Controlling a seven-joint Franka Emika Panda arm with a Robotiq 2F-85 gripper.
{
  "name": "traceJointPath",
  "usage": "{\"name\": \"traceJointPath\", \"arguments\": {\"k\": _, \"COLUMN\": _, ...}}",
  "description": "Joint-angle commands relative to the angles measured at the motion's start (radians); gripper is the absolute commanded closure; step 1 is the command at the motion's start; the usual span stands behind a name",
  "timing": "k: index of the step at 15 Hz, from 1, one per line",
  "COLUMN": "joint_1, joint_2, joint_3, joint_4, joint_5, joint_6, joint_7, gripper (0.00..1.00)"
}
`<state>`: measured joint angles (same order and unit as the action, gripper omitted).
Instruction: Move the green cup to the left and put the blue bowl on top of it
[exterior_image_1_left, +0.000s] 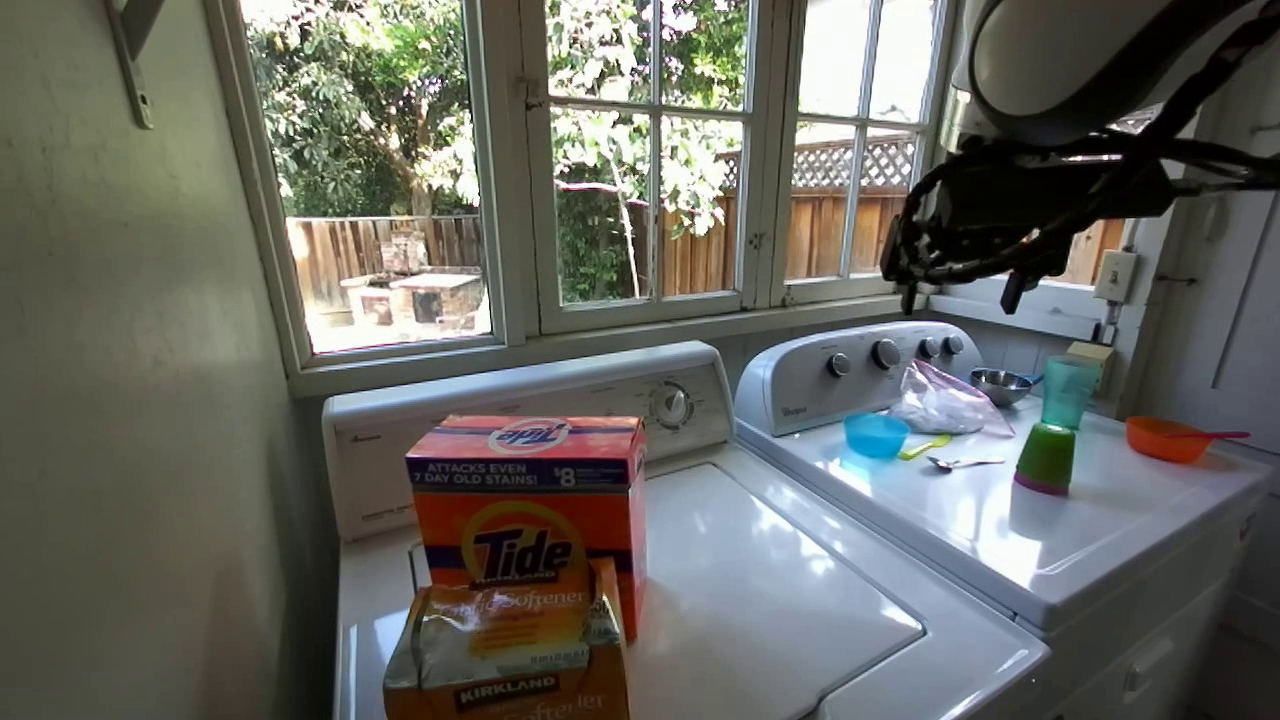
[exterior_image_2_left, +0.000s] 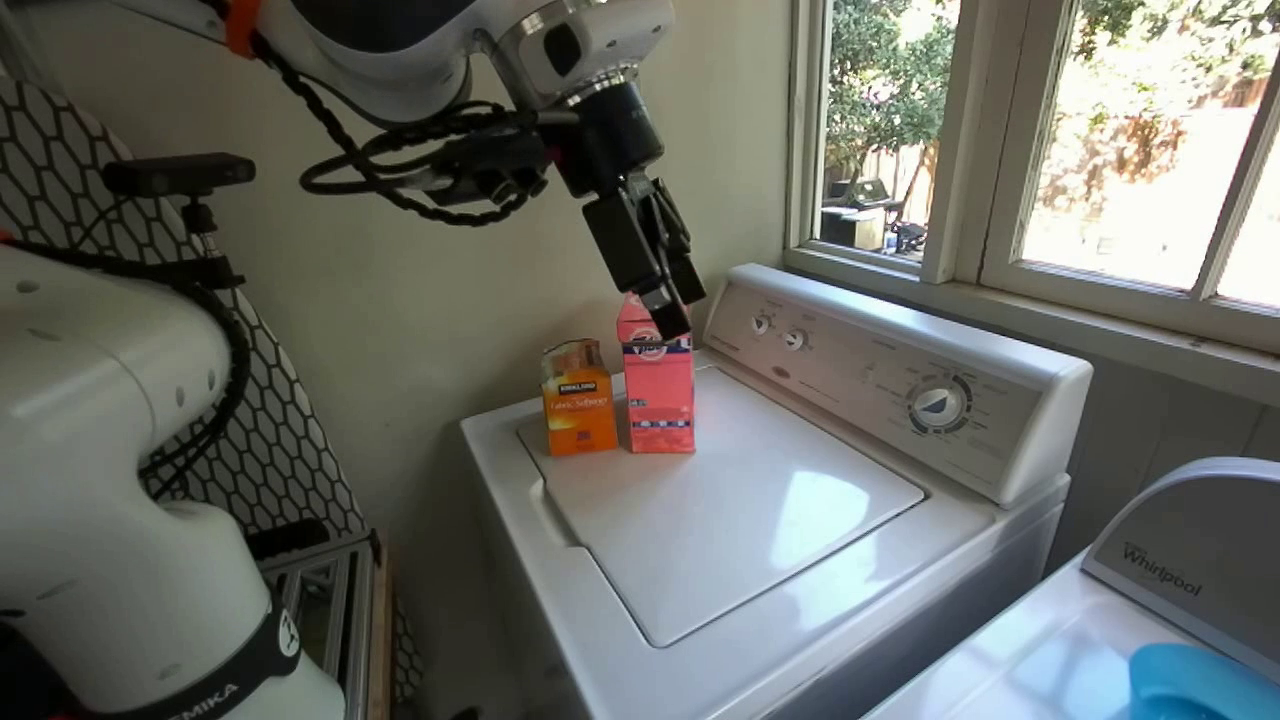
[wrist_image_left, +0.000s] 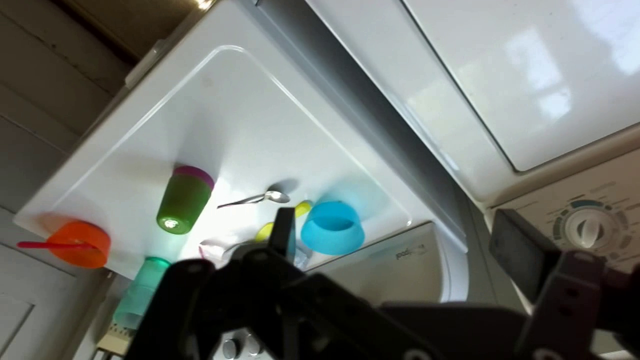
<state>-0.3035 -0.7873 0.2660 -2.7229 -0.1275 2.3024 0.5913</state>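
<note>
Whirlpool machine (exterior_image_1_left: 960, 510) carries both task items; neither the shift nor the stacking appears done, so both steps remain. Hand (wrist_image_left: 395, 232) hangs higher than the machine's top, well apart from it, slanting downward, spread wide, holding nothing. Blue bowl (exterior_image_1_left: 877, 437) toward the machine's rear; green cup (exterior_image_1_left: 1047, 458) narrow end up, nearer the machine's middle, nothing stacked on it.

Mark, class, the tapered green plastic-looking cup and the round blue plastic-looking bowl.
Tapered green plastic-looking cup (wrist_image_left: 184, 202), wrist view: middle of its side.
Round blue plastic-looking bowl (exterior_image_1_left: 876, 440), in an exterior view: outer wall.
</note>
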Motion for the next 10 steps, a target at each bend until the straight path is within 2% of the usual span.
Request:
{"name": "traceJointPath", "arguments": {"k": 1, "joint_1": 0.003, "joint_2": 0.011, "joint_3": -0.021, "joint_4": 0.007, "joint_5": -0.029, "joint_6": -0.004, "joint_7": 0.022, "gripper": 0.00}}
{"name": "traceJointPath", "arguments": {"k": 5, "joint_1": -0.009, "joint_2": 0.027, "joint_3": -0.023, "joint_4": 0.019, "joint_5": -0.037, "joint_6": -0.004, "joint_7": 0.034, "gripper": 0.00}}
{"name": "traceJointPath", "arguments": {"k": 10, "joint_1": -0.158, "joint_2": 0.142, "joint_3": -0.035, "joint_4": 0.064, "joint_5": -0.088, "joint_6": 0.122, "joint_7": 0.197, "gripper": 0.00}}
